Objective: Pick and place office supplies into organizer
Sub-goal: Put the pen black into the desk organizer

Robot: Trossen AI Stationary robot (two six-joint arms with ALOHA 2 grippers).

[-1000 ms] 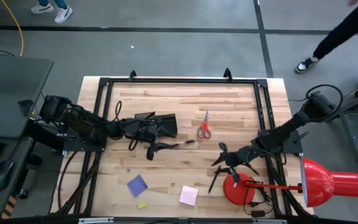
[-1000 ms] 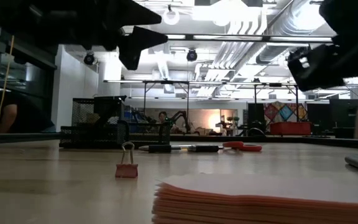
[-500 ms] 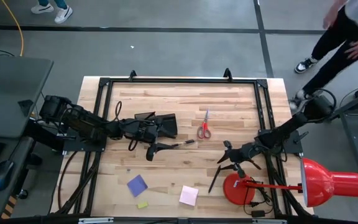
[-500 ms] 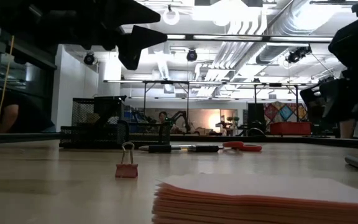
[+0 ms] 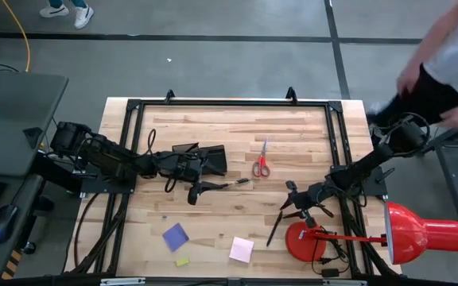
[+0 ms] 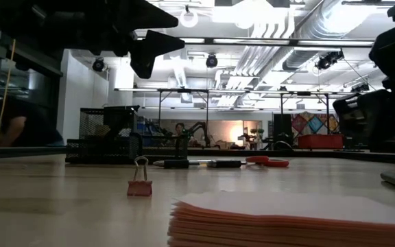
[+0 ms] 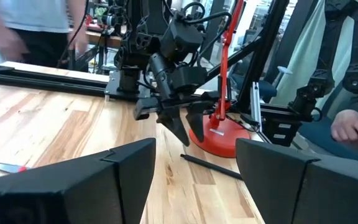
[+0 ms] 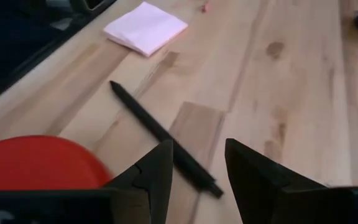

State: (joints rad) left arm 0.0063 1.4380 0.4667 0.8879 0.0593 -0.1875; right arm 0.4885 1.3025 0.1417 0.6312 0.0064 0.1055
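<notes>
The black mesh organizer (image 5: 207, 157) stands left of the table's centre, also seen in the low view (image 6: 105, 134). Red-handled scissors (image 5: 261, 164) lie to its right. A dark marker (image 5: 234, 183) lies by my open left gripper (image 5: 200, 191), which hovers just near of the organizer. My right gripper (image 5: 291, 203) is open and hangs over a thin black pen (image 8: 160, 138) that lies flat beside the red lamp base (image 5: 304, 241). The blue-purple pad (image 5: 175, 236), pink pad (image 5: 242, 249) and yellow piece (image 5: 183, 261) rest near the front edge.
The red desk lamp (image 5: 420, 234) and its cable sit at the near right corner, close to the right gripper. A small pink binder clip (image 6: 140, 182) stands on the table. A black frame rail (image 5: 340, 143) borders the table. A person (image 5: 444, 67) moves beyond the far right corner.
My right gripper has come down toward the table and the black pen, shifting slightly toward the right edge; its fingers stay open. The person beyond the far right corner has stepped closer. The left arm has kept still.
</notes>
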